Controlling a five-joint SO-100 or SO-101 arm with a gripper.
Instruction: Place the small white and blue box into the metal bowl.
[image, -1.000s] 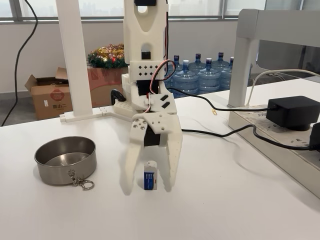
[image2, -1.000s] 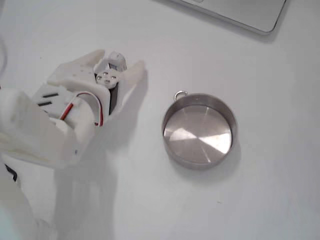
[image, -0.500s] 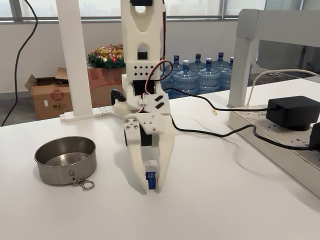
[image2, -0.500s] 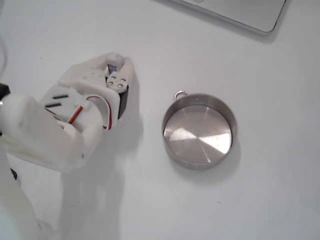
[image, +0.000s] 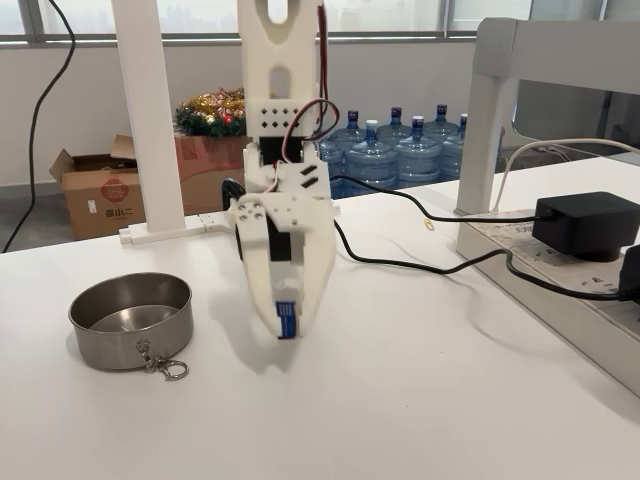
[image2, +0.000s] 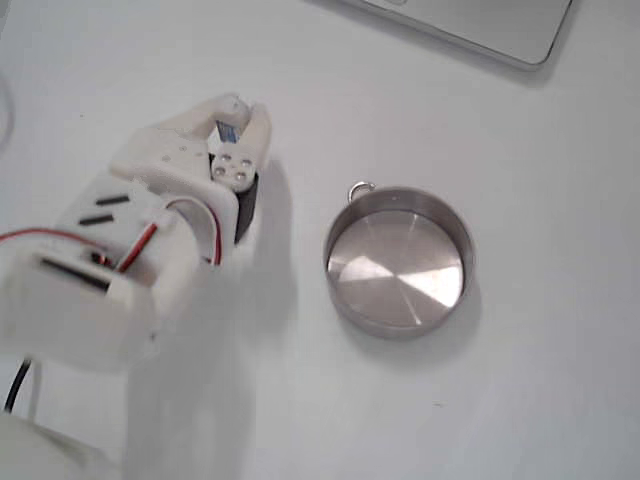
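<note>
Steel bowl (image: 130, 318) (unobstructed) beside fingers (image: 268, 305).

Bowl: the metal bowl (image: 130, 320) sits on the tabletop (image: 420, 400), left of the end effector (image: 286, 330) in a fixed view.
Box: the small white and blue box (image: 286, 318) is up off the tabletop, between the end effector's fingers.
Other fixed view: the bowl (image2: 400, 260) lies right of the end effector (image2: 228, 122).
</note>
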